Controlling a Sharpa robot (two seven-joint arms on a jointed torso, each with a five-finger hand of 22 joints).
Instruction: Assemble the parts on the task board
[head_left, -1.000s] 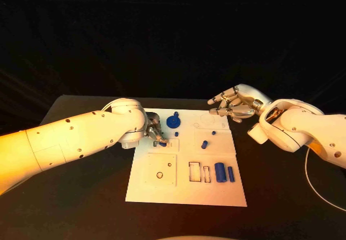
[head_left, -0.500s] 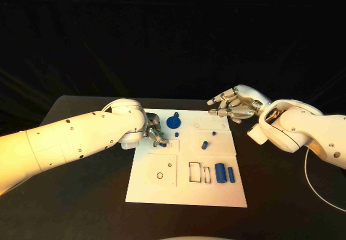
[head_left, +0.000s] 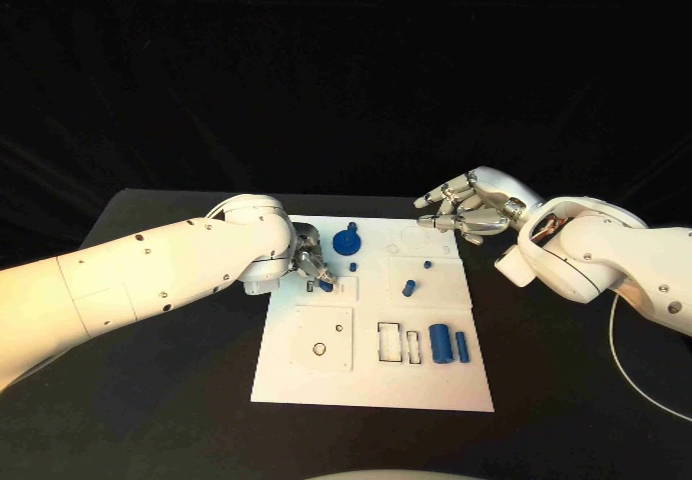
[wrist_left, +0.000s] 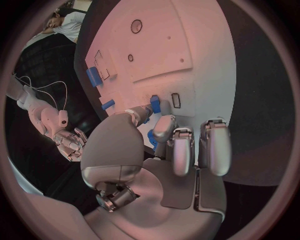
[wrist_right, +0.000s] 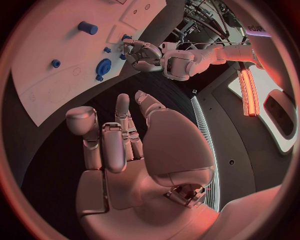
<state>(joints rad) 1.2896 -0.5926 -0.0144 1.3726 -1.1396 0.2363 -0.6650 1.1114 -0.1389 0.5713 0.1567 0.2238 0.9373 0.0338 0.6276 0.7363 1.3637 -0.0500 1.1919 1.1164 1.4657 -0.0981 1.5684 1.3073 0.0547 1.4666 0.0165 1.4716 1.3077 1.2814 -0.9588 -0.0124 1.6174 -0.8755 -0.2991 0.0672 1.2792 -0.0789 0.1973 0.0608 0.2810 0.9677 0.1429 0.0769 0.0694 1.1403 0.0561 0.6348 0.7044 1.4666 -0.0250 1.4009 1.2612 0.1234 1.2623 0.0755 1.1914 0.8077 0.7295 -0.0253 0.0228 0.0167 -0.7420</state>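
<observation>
The white task board (head_left: 310, 380) lies in the middle of the black table. My left hand (head_left: 304, 261) is low over the board's far left part and pinches a small blue part (head_left: 326, 286) between thumb and a finger; in the left wrist view that blue part (wrist_left: 155, 105) sits at the fingertips (wrist_left: 164, 123), next to a small rectangular slot (wrist_left: 175, 100). My right hand (head_left: 467, 211) hovers over the board's far right corner with its fingers apart, holding nothing. Its palm and fingers show in the right wrist view as the right hand (wrist_right: 125, 145).
On the board lie a blue gear with a knob (head_left: 346, 241), a small peg (head_left: 353, 267), another peg (head_left: 427, 266), a short piece (head_left: 408, 290) and two blue cylinders (head_left: 440, 344) beside rectangular recesses (head_left: 389, 342). A round hole (head_left: 319, 350) is at the near left.
The left hand has shifted very slightly over the board, still holding the small blue part. The right hand stays raised at the far right corner.
</observation>
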